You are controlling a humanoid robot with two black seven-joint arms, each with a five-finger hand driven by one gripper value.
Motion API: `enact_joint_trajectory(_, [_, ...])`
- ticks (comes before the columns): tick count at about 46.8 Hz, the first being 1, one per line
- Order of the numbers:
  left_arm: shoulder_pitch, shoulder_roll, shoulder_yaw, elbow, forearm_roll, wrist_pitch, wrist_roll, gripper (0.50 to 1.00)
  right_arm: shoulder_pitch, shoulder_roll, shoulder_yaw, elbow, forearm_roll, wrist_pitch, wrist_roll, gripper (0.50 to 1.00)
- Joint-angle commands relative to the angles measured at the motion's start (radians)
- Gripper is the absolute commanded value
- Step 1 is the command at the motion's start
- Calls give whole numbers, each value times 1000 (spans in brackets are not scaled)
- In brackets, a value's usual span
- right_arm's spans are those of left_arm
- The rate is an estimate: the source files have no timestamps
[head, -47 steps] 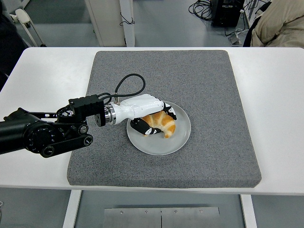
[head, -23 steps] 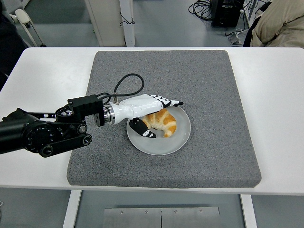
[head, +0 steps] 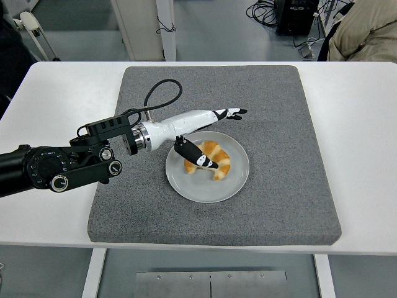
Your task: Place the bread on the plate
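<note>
A golden croissant point(head: 214, 160) lies on the round grey plate point(head: 207, 185) in the middle of the grey mat. My left hand point(head: 208, 127) hovers above the plate's far-left side with its fingers stretched out flat toward the right. Its thumb point(head: 197, 156) hangs down over the croissant's middle. The hand is open and holds nothing. My right arm does not appear in the head view.
The grey mat point(head: 279, 124) covers most of the white table point(head: 56, 99). A black cable point(head: 158, 93) loops up from the left wrist. A person in a beige garment point(head: 366, 31) sits at the top right corner, beyond the table.
The left hand has let go of the croissant, opened its fingers and risen up and back from the plate. The croissant stays on the plate.
</note>
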Motion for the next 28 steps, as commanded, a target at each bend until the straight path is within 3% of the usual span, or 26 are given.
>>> enact_joint_trajectory(1, [-3, 19, -16, 2, -63, 0, 0, 968, 0, 0, 2, 0, 0, 0, 0, 1000])
enact_joint_trajectory(18, [78, 47, -197, 13, -348, 22, 16, 969, 0, 0, 0, 0, 0, 0, 0, 1000])
enact_joint_trajectory(28, [169, 24, -303, 26, -509, 164, 11, 969, 1, 0, 0, 0, 0, 0, 0, 1000])
